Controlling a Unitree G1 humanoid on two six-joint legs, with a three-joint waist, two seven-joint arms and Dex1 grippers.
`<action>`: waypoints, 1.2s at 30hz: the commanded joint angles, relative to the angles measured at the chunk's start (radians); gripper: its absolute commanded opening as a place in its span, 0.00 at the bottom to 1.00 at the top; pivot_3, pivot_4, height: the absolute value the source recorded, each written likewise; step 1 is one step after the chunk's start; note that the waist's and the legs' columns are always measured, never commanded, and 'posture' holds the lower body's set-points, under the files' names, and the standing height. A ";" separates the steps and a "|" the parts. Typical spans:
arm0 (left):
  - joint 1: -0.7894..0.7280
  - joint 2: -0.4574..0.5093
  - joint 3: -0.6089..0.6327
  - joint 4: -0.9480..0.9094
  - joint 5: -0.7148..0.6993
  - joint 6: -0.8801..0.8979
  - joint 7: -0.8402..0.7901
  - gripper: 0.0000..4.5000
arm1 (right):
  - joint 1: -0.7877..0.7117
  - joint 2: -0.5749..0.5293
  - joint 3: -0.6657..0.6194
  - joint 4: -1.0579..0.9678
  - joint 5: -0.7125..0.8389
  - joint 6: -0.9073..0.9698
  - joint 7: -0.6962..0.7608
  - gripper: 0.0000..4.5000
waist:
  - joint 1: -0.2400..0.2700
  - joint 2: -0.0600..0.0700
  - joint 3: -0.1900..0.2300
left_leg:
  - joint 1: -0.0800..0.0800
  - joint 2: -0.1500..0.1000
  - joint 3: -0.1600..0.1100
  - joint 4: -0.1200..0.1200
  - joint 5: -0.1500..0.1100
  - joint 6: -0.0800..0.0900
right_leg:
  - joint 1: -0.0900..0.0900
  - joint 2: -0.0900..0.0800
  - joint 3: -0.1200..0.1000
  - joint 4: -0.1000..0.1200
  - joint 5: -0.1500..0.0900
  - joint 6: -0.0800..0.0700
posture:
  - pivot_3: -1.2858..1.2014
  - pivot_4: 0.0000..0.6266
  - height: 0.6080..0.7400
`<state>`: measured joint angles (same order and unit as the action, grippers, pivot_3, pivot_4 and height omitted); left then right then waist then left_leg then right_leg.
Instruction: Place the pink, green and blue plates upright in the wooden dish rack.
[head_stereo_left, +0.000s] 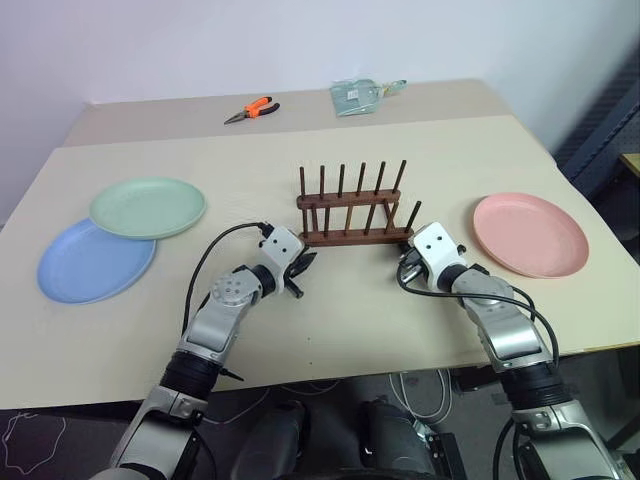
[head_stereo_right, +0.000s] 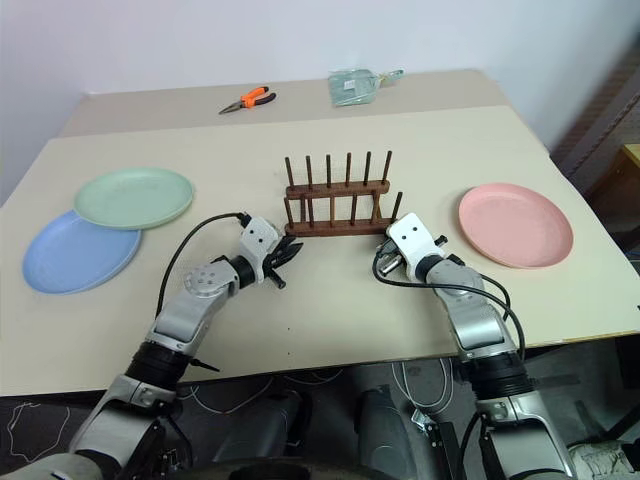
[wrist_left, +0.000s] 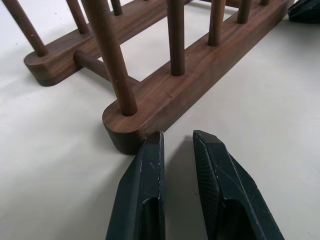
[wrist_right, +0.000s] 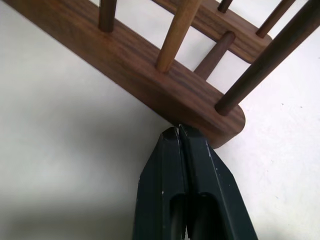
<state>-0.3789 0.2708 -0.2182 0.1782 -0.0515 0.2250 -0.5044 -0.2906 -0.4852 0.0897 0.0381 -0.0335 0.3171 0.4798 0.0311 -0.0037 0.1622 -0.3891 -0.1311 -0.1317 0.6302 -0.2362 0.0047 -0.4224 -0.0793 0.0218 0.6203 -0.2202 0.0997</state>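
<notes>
The wooden dish rack (head_stereo_left: 350, 238) stands at the table's middle with no plate in it. My left gripper (wrist_left: 177, 137) lies low at the left end of the rack's near bar, its fingers a narrow gap apart with nothing between them. My right gripper (wrist_right: 178, 131) is shut and empty, its tip against the right end of the same bar. The pink plate (head_stereo_left: 530, 233) lies flat to the right of the rack. At the left, the green plate (head_stereo_left: 148, 207) rests flat, overlapping the far edge of the blue plate (head_stereo_left: 90, 265).
Orange-handled pliers (head_stereo_left: 252, 109) and a clear plastic bag (head_stereo_left: 362, 95) lie at the back of the table. The table's front edge (head_stereo_left: 330, 375) runs just below both forearms. Black cables loop beside each wrist.
</notes>
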 joint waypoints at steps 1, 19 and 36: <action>0.070 0.033 0.012 -0.032 -0.002 0.023 -0.028 0.19 | 0.074 -0.120 -0.092 -0.133 -0.002 -0.017 0.047 0.29 | 0.001 0.000 0.000 | 0.000 0.000 0.000 0.000 0.000 0.000 | 0.000 0.000 0.000 0.000 0.000 0.000 | 0.52 0.24 1.00; 0.117 0.050 0.007 -0.319 -0.190 0.090 -0.253 0.19 | 0.118 -0.247 -0.176 0.005 -0.149 0.069 -0.097 0.34 | 0.006 -0.001 0.001 | -0.002 0.001 0.003 0.000 -0.001 0.001 | -0.002 -0.001 0.001 -0.001 -0.002 -0.002 | 0.52 0.24 1.00; 0.179 0.101 0.076 -0.342 -0.187 0.051 -0.228 0.19 | -0.238 -0.010 -0.457 -0.476 0.691 0.309 -0.034 0.00 | -0.019 0.003 0.007 | -0.002 0.003 0.002 -0.001 -0.001 0.001 | -0.003 0.001 0.001 0.000 -0.001 0.000 | 0.52 0.24 1.00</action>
<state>-0.2043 0.3643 -0.1681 -0.1298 -0.2293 0.2975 -0.7332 -0.5068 -0.5139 -0.3193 -0.3545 0.4755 0.5384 0.4512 0.0118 -0.0003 0.1691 -0.3915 -0.1278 -0.1299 0.6288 -0.2371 0.0054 -0.4254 -0.0789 0.0226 0.6197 -0.2207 0.0997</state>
